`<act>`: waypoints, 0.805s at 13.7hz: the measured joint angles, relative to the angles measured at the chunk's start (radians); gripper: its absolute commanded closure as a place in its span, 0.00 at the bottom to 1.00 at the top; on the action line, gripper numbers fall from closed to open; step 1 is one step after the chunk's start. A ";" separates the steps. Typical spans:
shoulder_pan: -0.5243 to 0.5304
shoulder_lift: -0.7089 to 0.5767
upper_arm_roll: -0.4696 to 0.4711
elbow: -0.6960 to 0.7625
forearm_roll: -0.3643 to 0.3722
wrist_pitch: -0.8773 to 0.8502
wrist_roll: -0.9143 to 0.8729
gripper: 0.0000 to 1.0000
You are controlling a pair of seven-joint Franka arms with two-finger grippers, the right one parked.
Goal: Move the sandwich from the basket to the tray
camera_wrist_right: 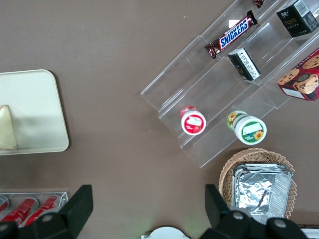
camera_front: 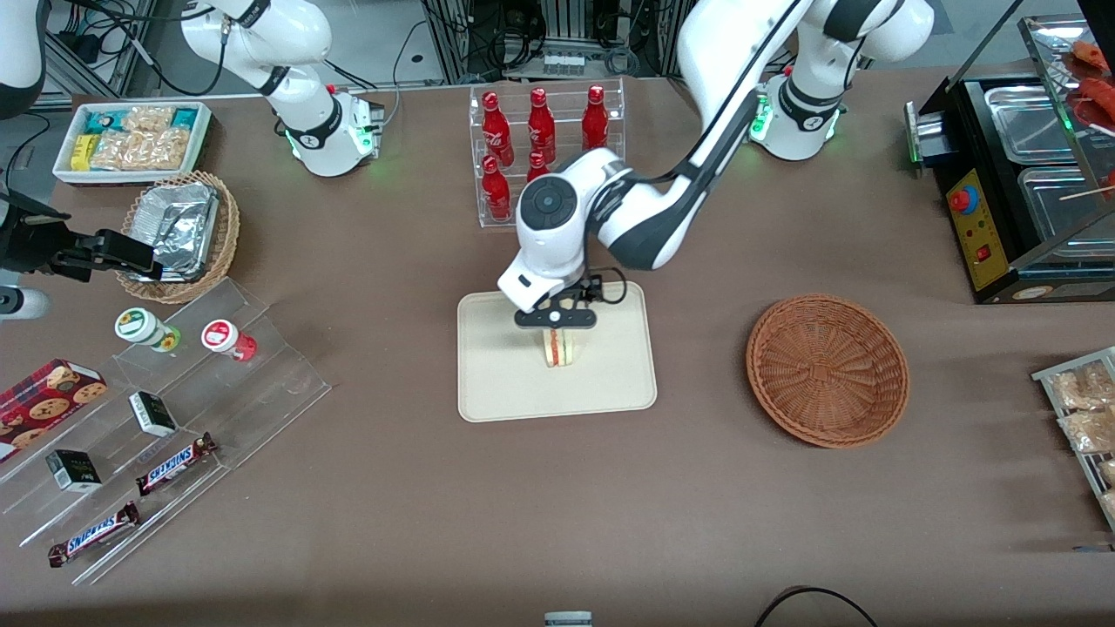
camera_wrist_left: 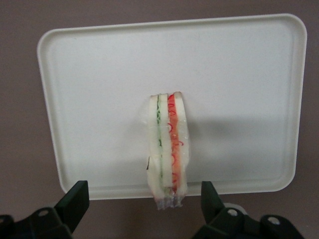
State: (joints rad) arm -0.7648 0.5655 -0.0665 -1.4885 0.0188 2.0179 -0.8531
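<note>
Already the sandwich (camera_wrist_left: 168, 149) stands on its narrow edge on the tray (camera_wrist_left: 239, 64), upright, filling stripes facing up. Directly above the sandwich hangs the end effector (camera_front: 555, 320), its fingers (camera_wrist_left: 75, 199) spread wide on either side and touching nothing. Balanced like that, the wedge looks tippy: a finger brushing the bread as the arm leaves could knock it flat or nudge it toward the tray's rim. The basket (camera_front: 827, 370) sits empty on the desk (camera_front: 523, 522), well apart from the tray, toward the working arm's end.

sandwich (camera_wrist_right: 7, 130) cut off, gripper (camera_front: 556, 320) hides top
</note>
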 measured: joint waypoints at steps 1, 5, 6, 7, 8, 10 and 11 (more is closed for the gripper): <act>0.005 -0.037 0.016 0.001 0.000 -0.038 -0.004 0.01; 0.101 -0.180 0.043 -0.001 0.000 -0.193 0.029 0.01; 0.138 -0.212 0.045 -0.004 0.000 -0.231 0.064 0.01; 0.177 -0.244 0.046 -0.009 0.000 -0.271 0.103 0.01; 0.217 -0.275 0.047 -0.015 0.000 -0.307 0.144 0.01; 0.290 -0.326 0.048 -0.027 0.000 -0.365 0.227 0.01; 0.325 -0.345 0.049 -0.031 0.000 -0.386 0.271 0.01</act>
State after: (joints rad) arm -0.4396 0.2200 -0.0179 -1.5195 0.0184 1.6316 -0.5822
